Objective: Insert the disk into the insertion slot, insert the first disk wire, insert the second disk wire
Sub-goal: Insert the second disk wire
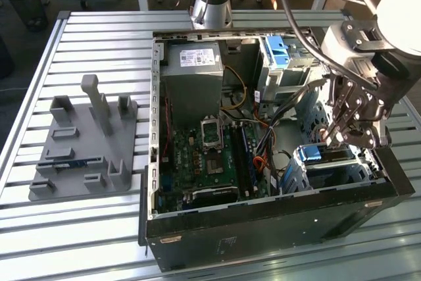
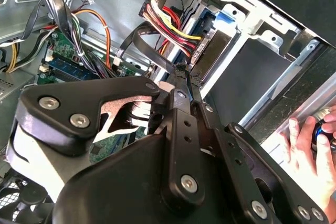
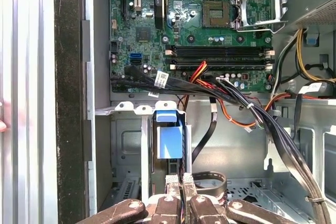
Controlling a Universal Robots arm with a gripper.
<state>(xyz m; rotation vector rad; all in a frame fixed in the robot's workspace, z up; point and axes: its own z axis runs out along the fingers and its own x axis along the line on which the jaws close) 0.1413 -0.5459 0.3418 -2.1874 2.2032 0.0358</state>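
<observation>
Black gripper (image 2: 184, 74) linkages crowd the foreground in the second wrist view, and the two slim fingers (image 2: 178, 85) are pressed together on a small dark wire connector (image 2: 182, 68) pinched at their tips. Just past that connector a bundle of red, yellow and black wires (image 2: 170, 22) runs to a plug at the end of the disk (image 2: 210, 43), which sits inside the insertion slot (image 2: 257, 30), a silver sheet-metal bay with punched holes and folded flanges. What shows of the disk is a dark body between pale metal rails, with a light-blue plastic carrier tab (image 2: 227, 15) at its end. In the first wrist view the same blue tab (image 3: 169, 135) stands upright between the bay's silver rails (image 3: 144, 145), directly beyond the closed fingertips (image 3: 173, 184). Dark cables (image 3: 252, 114) sweep across the green motherboard (image 3: 199, 30) behind it. In the exterior view the gripper (image 1: 342, 137) hangs over the open computer case (image 1: 263, 228), at the case's corner on the exterior view's right nearest the camera, with the blue-tabbed disk (image 1: 309, 154) lying in the slot (image 1: 358, 169) just below it. A person's hand (image 2: 310, 142) rests outside the case wall in the second wrist view. Beside the case, a grey fixture plate (image 1: 85, 143) lies on the slatted metal tabletop (image 1: 39, 235).
</observation>
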